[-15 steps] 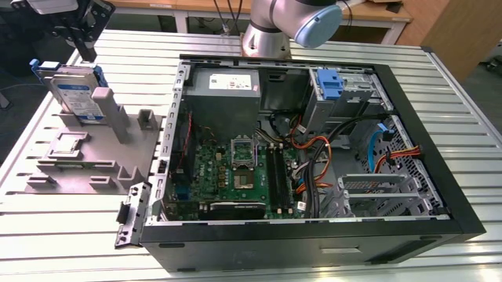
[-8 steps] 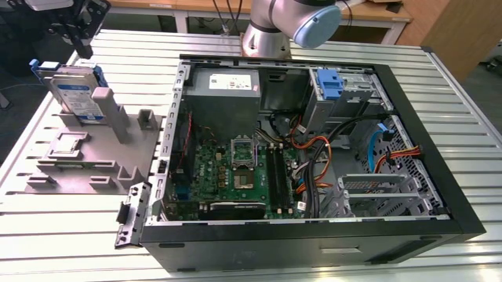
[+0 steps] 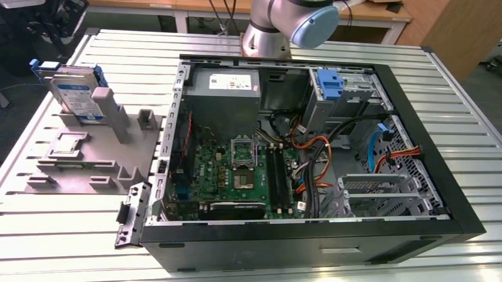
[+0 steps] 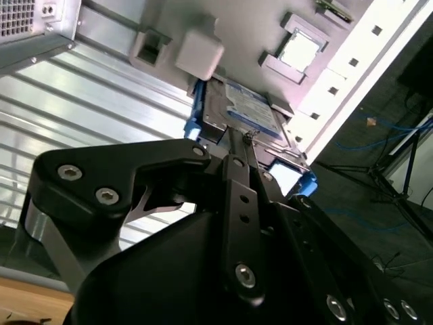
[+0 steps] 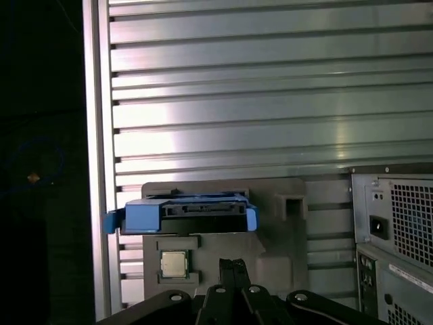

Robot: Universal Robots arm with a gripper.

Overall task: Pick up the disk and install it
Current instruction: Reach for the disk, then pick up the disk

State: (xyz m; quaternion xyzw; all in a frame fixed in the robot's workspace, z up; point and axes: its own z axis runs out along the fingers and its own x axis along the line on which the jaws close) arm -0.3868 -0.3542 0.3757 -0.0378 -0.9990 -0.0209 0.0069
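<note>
Blue-framed disk (image 5: 183, 213) ahead of the claw (image 5: 233, 265), upright in its stand (image 5: 274, 233), untouched. Pinched narrow, holding nothing. Could butt and topple the disk if driven in unopened.

In the second wrist view the black body of the tool (image 4: 237, 133) is covering one end of the disk (image 4: 245, 110). In the exterior view the arm (image 3: 292, 24) is running off the top edge, its wrist cut away.

The disk (image 3: 77, 97) — grey, blue-and-white label, blue bracket — stands upright on edge. A grey holder (image 3: 79, 171) carries it, at ten o'clock in the exterior view.
</note>
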